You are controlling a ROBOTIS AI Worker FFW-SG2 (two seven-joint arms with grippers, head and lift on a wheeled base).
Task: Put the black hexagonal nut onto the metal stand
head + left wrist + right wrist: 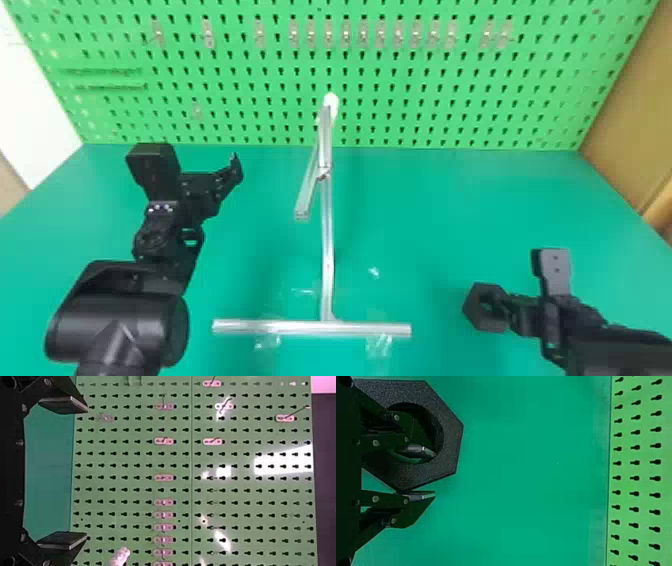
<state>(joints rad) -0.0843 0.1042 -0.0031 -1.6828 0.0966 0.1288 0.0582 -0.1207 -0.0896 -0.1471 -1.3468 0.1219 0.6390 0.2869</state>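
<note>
The black hexagonal nut point(472, 311) is held off to the right of the metal stand point(327, 250) by my right gripper point(502, 309). In the right wrist view the wall of the nut point(451, 435) lies between the fingers of the right gripper point(429, 475); one finger reaches into the central hole, the other lies along the outside. Left of the stand, my left gripper point(227, 176) is raised with no object in it. Its two fingers stand wide apart in the left wrist view, where the left gripper point(86, 473) faces the pegboard.
A green pegboard point(400, 117) with small clear hooks rises behind the green table point(430, 210). The stand's long base bar point(280, 327) lies across the front, with clear tape on it, and a slanted arm point(306, 200) branches from the upright. A tan panel point(625, 135) borders the right.
</note>
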